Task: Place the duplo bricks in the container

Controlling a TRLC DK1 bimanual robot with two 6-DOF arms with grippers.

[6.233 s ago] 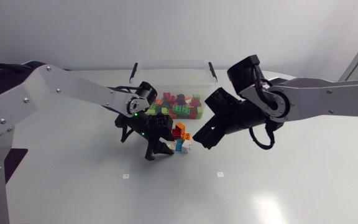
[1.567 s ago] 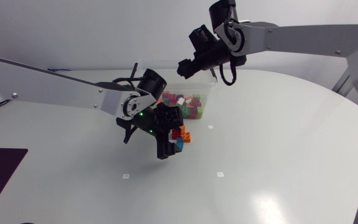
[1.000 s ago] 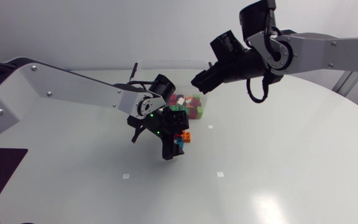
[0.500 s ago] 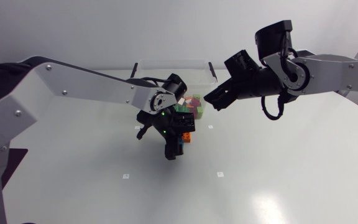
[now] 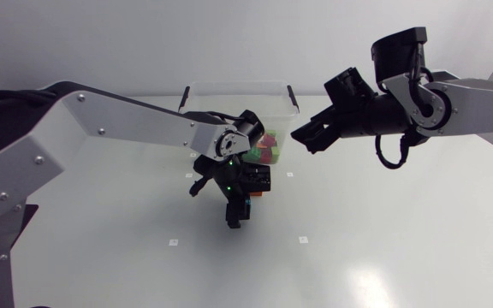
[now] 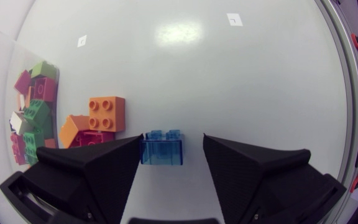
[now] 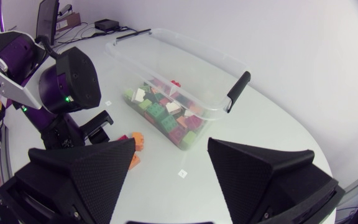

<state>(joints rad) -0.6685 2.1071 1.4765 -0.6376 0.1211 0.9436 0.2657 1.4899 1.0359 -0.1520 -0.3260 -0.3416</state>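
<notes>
— Start at the left. What's there?

— The left arm (image 5: 101, 120): smooth silver-grey links and round black joints. It ends just in front of the container (image 7: 194, 56), where the left gripper (image 6: 173, 139) points down at the glossy white table (image 6: 241, 74).

— Its claw?

— Spread. It has two broad matte black wedges, with a translucent blue brick (image 6: 162, 152) lying between them. One wedge sits right at the brick's side, but a clear gap shows on the other side, so the claw is not closed on it.

— Other loose pieces?

— Three, between the blue brick and the container. There is a square orange brick (image 6: 107, 113) with four round studs, a slanted orange piece (image 6: 72, 130), and a dark red brick (image 6: 97, 137) partly hidden by a finger. All lie close together in front of the container's wall.

— And the container itself?

— A clear, thin-walled plastic tub, oblong with rounded corners, and a black handle (image 7: 237, 90) at its right end. Inside sits a heap of bricks (image 7: 166, 115) in green, red, pink, orange and white, all hard and shiny.

— Further right?

— The right gripper (image 7: 171, 146), off the container's right end and apart from it, held above the table. Its black wedge fingers stand wide apart.
</notes>
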